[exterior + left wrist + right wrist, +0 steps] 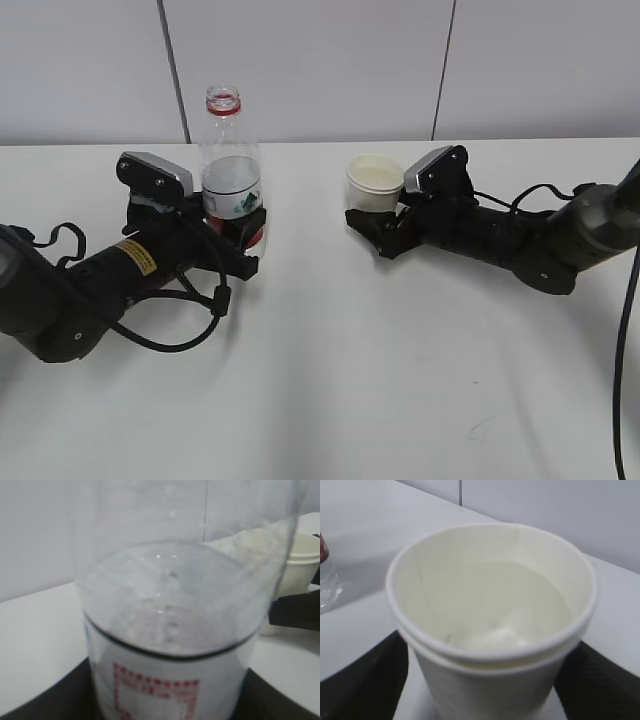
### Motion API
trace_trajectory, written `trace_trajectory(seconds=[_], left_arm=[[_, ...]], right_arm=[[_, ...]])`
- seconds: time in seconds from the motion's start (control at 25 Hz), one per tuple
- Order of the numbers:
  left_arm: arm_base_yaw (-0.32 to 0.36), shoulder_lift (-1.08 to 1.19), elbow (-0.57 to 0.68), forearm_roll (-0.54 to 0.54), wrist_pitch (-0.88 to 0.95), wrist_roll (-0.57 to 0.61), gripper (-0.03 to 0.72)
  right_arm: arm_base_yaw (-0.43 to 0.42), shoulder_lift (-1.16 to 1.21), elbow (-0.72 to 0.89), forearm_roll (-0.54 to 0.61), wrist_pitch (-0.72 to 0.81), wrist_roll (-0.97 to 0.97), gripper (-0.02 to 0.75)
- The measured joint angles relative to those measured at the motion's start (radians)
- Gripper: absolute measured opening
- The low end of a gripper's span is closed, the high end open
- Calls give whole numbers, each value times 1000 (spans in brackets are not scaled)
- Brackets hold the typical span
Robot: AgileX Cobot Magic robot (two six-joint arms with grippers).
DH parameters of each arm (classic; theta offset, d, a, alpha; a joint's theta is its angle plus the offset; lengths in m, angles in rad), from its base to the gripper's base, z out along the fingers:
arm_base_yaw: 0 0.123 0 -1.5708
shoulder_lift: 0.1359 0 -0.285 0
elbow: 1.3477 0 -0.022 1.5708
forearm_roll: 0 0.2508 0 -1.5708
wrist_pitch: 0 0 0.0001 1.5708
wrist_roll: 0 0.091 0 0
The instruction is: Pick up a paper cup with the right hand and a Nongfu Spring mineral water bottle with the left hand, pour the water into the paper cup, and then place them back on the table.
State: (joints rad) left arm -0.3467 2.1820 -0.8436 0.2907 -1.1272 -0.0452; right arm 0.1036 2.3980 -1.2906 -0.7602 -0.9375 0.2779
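- I see the white worktop (330,380) filling the lower two thirds of the exterior view, with a grey panelled wall (320,60) across the top.
- The left hand (232,243) lies low at centre left of that view, black cables (185,320) looping beneath it; its jaws are opening around the lower body of the Nongfu Spring mineral water bottle (230,165).
- The right hand (380,232) reaches in from the right edge, and its jaws are open around the paper cup (374,184) near its base.
- The bottle stands upright on the worktop at upper left of centre, uncapped, red neck ring showing; in the left wrist view it (170,630) fills the frame, part full of water (165,605).
- The cup stands upright just right of centre, well apart from the bottle; the right wrist view shows the cup (490,625) with water (510,610) inside.
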Motion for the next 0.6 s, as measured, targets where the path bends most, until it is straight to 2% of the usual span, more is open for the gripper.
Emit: trace_trajectory(seconds=[0.28, 0.6], left_arm=[[-1, 0, 10, -64, -2, 0, 557], [-1, -2, 104, -86, -8, 4, 576]], right_arm=[[0, 0, 0, -36, 19, 42, 665], [-14, 0, 3, -74, 31, 75, 663]])
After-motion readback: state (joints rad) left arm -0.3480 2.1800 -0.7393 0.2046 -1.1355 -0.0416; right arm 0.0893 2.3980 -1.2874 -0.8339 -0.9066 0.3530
